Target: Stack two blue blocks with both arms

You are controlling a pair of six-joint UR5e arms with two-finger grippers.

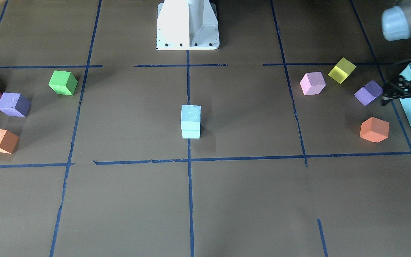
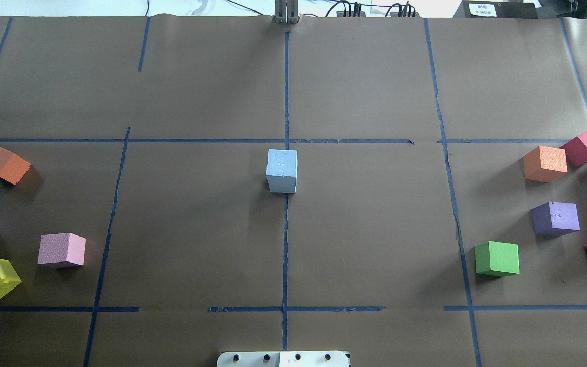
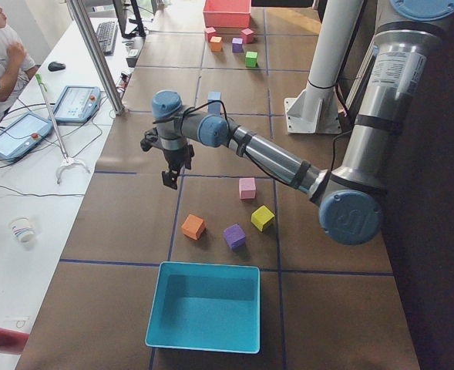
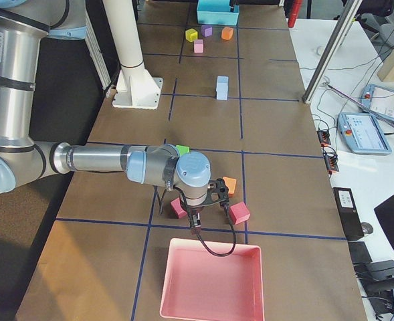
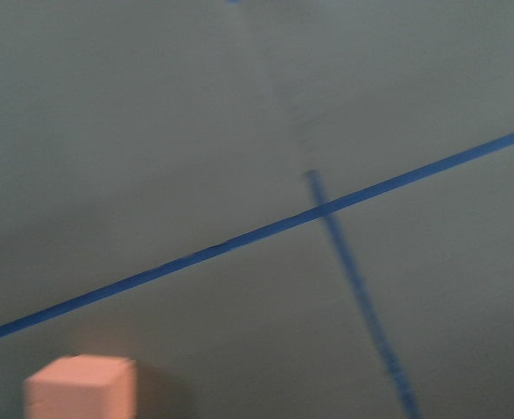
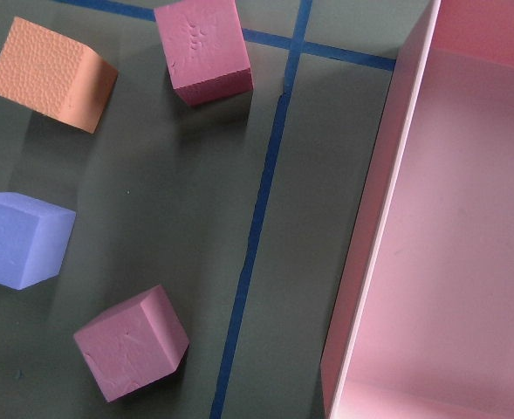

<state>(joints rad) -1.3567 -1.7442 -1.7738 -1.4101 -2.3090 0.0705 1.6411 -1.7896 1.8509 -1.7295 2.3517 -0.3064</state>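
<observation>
At the centre of the brown paper-covered tabletop [image 1: 127,121], two small sky-blue foam cubes [image 1: 191,116] sit stacked. Light, soft and grainy, they probably suit a gentle pinch on opposite side faces. Neither the left claw [image 3: 169,176] nor right claw [image 4: 215,190] is clenched.

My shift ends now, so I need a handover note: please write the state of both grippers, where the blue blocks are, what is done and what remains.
Left gripper: hangs above the table on the robot's left, seemingly empty; open.
Right gripper: over the red cubes by the pink tray; open.
Blue blocks: upper block rests on lower block at the centre, nothing touching them.
Done: the stack. Left: apparently nothing.
</observation>
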